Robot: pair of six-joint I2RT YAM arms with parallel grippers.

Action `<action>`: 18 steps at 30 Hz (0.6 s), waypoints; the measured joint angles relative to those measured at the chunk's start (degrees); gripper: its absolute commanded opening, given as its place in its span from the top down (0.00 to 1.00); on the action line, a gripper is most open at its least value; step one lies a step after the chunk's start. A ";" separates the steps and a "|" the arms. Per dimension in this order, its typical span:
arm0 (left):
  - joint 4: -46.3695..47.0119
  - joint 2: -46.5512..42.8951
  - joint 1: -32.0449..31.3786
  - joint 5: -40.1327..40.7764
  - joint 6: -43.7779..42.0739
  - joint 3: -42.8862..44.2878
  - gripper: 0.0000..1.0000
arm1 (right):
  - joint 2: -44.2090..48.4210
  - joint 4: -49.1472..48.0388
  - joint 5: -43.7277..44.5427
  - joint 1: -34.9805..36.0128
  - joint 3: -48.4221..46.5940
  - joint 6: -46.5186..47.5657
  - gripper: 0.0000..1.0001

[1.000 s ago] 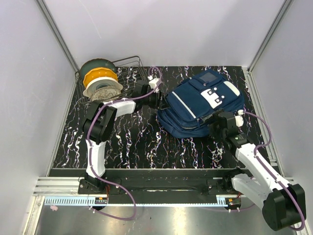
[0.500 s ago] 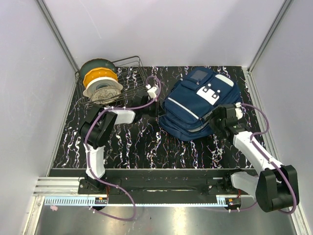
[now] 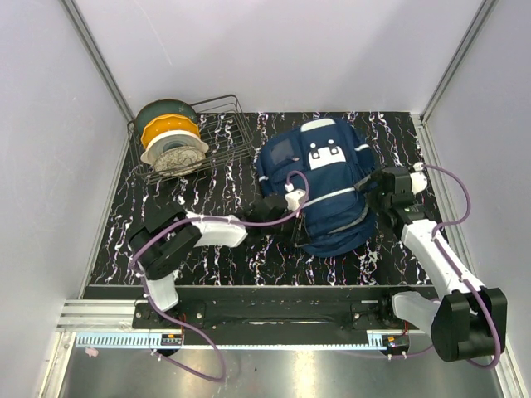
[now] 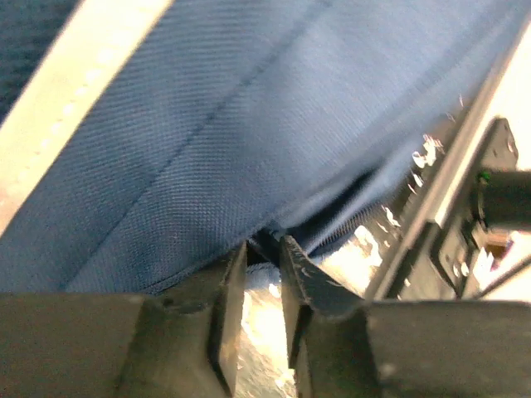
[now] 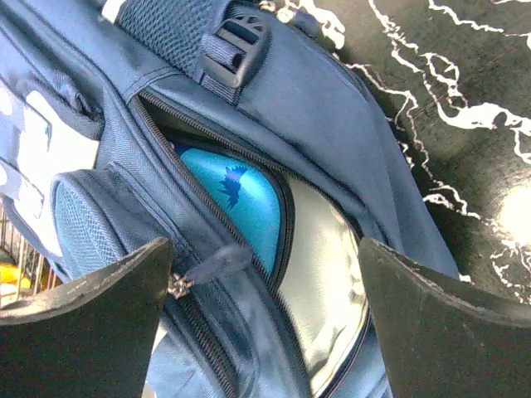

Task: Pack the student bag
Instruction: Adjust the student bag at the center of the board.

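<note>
The student bag (image 3: 319, 186), navy with white stripes and patches, lies on the black marbled table. My left gripper (image 3: 305, 214) is at its near left edge. In the left wrist view the gripper (image 4: 264, 249) is shut on a fold of the bag's blue fabric (image 4: 207, 124). My right gripper (image 3: 372, 189) is at the bag's right side. It stands wide open (image 5: 265, 249) over the unzipped main pocket. Inside that pocket I see a glossy blue pencil case (image 5: 236, 195) and light grey lining (image 5: 323, 282). A zip pull (image 5: 211, 264) hangs near the left finger.
A wire rack (image 3: 228, 124) at the back left holds stacked bowls and plates (image 3: 172, 139). White walls and metal rails close in the table on three sides. The metal frame rail (image 4: 440, 215) runs along the near edge.
The left gripper closed on the bag's edge and dragged it left and nearer, turning it round. The right gripper swung to the bag's right side, staying open.
</note>
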State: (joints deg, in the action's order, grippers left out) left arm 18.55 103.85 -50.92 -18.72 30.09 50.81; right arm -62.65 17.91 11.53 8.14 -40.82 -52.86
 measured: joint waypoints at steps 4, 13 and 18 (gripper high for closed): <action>-3.26 -5.22 -3.67 -1.77 0.46 -1.46 0.29 | -0.55 2.56 -0.66 -0.39 -3.17 1.75 0.00; -11.04 -14.84 -4.57 -2.12 -3.96 -1.36 0.16 | 5.99 12.55 1.51 -1.57 -5.57 3.50 0.00; -16.04 -18.60 -4.55 0.42 -5.07 -1.33 0.01 | 11.06 16.00 0.98 -1.62 -7.28 3.82 0.01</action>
State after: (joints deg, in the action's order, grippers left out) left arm 2.50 85.25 -55.46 -18.31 25.02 49.47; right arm -51.59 33.91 12.51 6.52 -48.10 -49.04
